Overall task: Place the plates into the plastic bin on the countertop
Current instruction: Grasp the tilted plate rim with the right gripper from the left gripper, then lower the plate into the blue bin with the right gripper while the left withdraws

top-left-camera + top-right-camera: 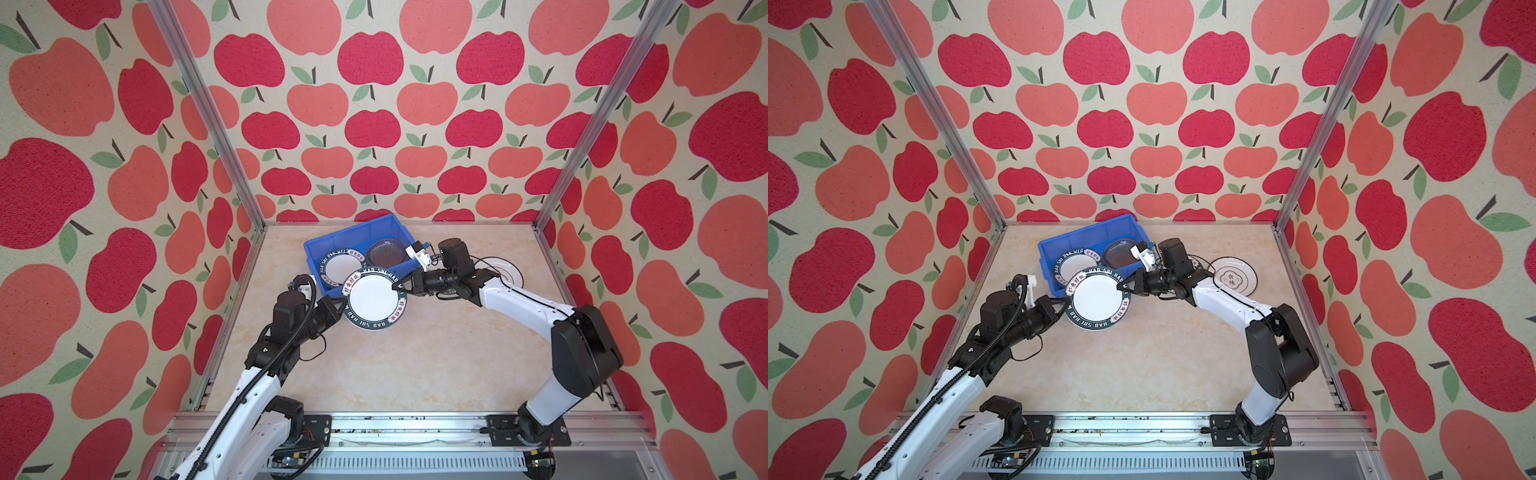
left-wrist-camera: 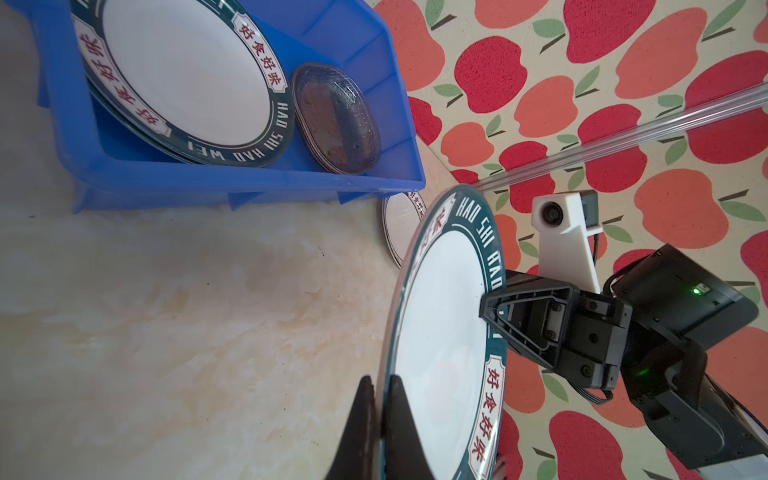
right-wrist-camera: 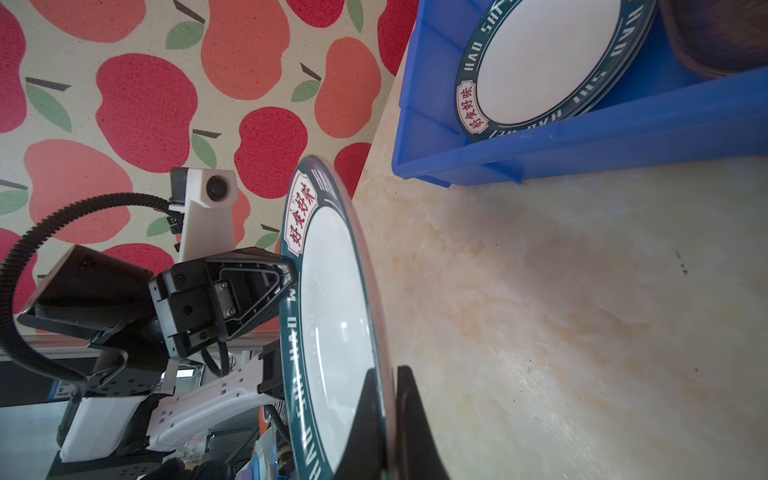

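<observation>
While the left tool [image 1: 344, 306] pinches one edge of a green-rimmed plate [image 1: 372, 300] and the right tool [image 1: 397, 286] clamps the opposite edge, the plate hangs over the desk [image 1: 415, 365] just before the blue plastic bin [image 1: 316, 253]. Inside the bin lie stacked green-rimmed plates [image 1: 337, 269] beside glass plates [image 1: 386, 253]; a black-ringed plate [image 1: 1233, 277] rests on the desk behind the right arm [image 1: 1225, 297].

Apple-print wallpaper [image 1: 374, 124] is seen on three sides — divided by two aluminium posts [image 1: 209, 112] — slotted cable duct [image 1: 415, 461] laid along the front.
</observation>
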